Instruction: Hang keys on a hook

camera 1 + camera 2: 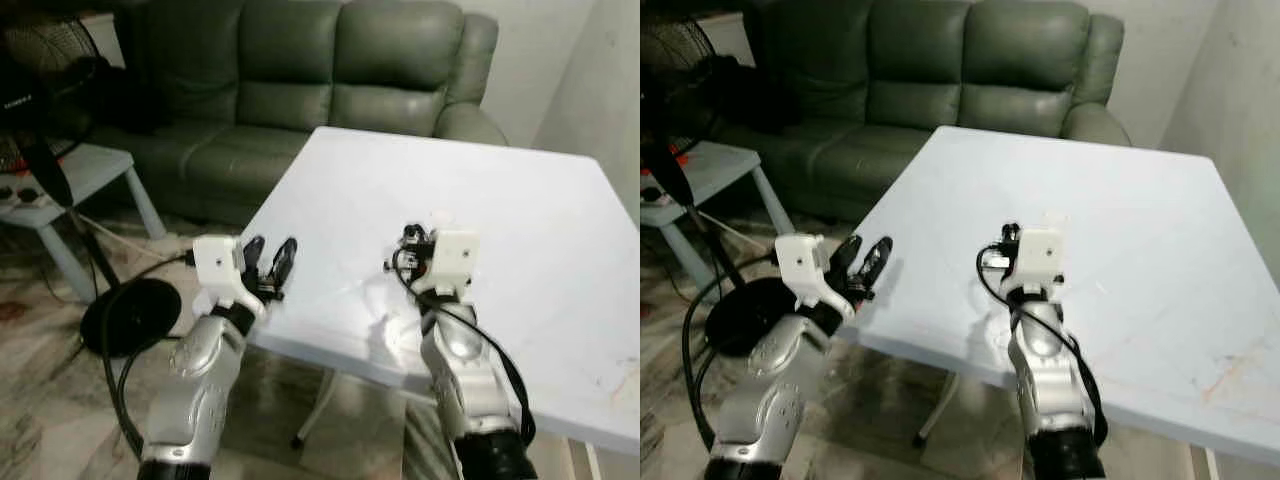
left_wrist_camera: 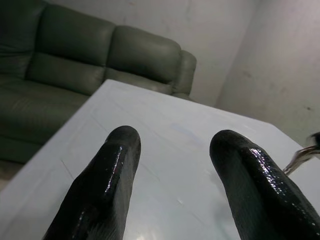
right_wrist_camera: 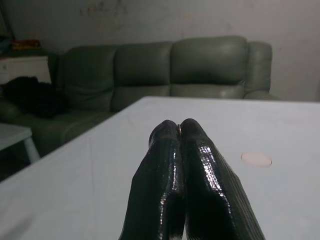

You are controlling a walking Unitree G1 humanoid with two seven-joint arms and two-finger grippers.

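The keys (image 2: 303, 154) are hard for me to make out. In the left wrist view a bit of silvery metal pokes in at the frame edge, beyond that pincer's finger. In the right wrist view a thin coppery sliver sits pinched between the fingertips. I take both to be the keys, held in the right pincer (image 3: 179, 126), but I cannot tell their shape or how many there are. That pincer's two black fingers are pressed tight together along their length, with no gap beyond the sliver at the tips. From the head camera I see it held over the near part of the white tabletop (image 1: 500, 190), mostly tucked behind its white wrist housing, with a black cable looping beside it.

The left pincer (image 1: 272, 246) is over the tabletop's near left edge, well apart from the right one. Its fingers are spread wide with nothing between them, pointing across the surface.

A faint pale round mark (image 3: 256, 159) shows on the tabletop ahead of the right pincer. Behind the tabletop stands a grey-green sofa (image 1: 330, 70) against a pale wall. To the left are a standing fan (image 1: 40, 60) with a round dark base, and a small light side table (image 1: 90, 165) just beside it. Under everything is a marbled floor (image 1: 50, 400).
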